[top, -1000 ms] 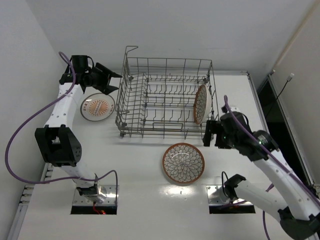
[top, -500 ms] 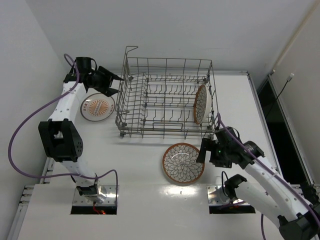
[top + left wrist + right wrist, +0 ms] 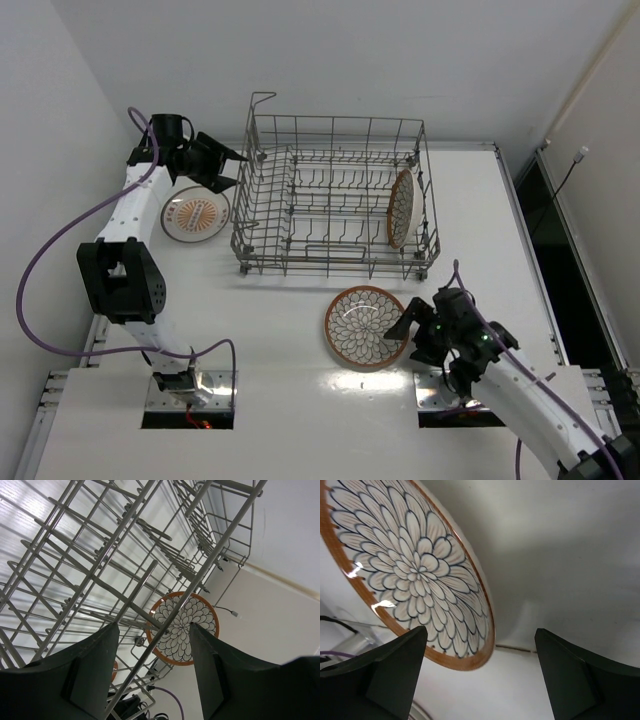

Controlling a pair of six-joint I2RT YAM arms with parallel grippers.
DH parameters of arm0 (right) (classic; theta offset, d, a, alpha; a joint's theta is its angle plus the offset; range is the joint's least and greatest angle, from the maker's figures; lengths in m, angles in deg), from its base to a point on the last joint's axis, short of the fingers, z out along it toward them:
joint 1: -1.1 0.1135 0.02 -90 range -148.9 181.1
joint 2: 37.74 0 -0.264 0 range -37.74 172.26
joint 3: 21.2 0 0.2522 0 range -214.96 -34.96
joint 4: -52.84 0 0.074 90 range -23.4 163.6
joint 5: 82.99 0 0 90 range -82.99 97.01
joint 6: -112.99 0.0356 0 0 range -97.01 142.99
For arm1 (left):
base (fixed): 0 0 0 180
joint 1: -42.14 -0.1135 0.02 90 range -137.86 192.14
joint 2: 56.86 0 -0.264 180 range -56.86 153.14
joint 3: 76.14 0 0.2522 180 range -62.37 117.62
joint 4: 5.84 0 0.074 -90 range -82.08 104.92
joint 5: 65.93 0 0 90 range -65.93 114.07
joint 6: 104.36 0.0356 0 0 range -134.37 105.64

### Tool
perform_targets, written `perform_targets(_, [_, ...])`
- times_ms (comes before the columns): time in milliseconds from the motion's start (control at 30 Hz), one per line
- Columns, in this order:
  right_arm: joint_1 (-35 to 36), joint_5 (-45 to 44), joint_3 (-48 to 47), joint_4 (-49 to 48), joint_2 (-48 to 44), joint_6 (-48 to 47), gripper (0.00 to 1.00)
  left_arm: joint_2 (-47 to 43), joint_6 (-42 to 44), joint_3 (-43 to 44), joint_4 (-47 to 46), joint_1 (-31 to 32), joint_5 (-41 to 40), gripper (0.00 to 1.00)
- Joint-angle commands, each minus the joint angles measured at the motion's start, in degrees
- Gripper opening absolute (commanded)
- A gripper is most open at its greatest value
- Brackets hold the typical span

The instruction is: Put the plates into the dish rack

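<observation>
Starting at the right claw (image 3: 407, 340): it is low over the worktop (image 3: 290, 330), and its fingers (image 3: 385, 675) are spread wide, with the petal plate's rim between them. Just beside it, on its left in the top view, the petal plate (image 3: 366, 326) lies flat in front of the rack (image 3: 335, 118). In the right wrist view the near rim of this plate comes into the gap, closer to one finger than to the other. Whether a finger touches it, I cannot tell. The plate is round, so no long axis matters. What matters, I think, is that the rim stands raised above the worktop, so one finger can get under it. The right claw is clearly the nearer one to it. Further out, a second petal plate (image 3: 401, 208) stands on edge in the right end of the rack. The left claw (image 3: 232, 168), also spread but empty, hovers at the left wall of the rack, near the orange plate (image 3: 195, 214), which lies flat on the worktop.
</observation>
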Motion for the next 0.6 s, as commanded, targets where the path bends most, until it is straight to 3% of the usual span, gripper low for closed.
perform_targets(0, [-0.4,0.0,3.8,-4.7,-4.8,8.7,0.85,-1.4,0.5,0.1,-1.2,-0.2,0.6,0.55])
perform_targets(200, [-0.9,0.0,10.9,-10.7,-7.8,12.9,0.74,-2.0,1.0,-0.5,-1.2,-0.2,0.6,0.55])
perform_targets(333, [-1.4,0.6,12.2,-14.8,-3.9,12.9,0.64,-2.6,1.0,-1.1,-1.2,-0.2,0.6,0.55])
perform_targets(433, [-1.4,0.6,12.2,-15.5,0.0,12.2,0.45,-3.1,1.0,-1.6,-1.7,-0.2,0.6,0.55])
perform_targets(467, [-1.4,0.6,11.7,-15.5,0.9,12.2,0.29,-3.1,1.0,-1.6,-1.7,-0.2,0.6,0.55])
perform_targets(567, [-2.0,0.6,10.3,-13.8,2.8,10.8,0.02,-3.6,1.0,-2.2,-1.7,-0.2,0.6,0.55])
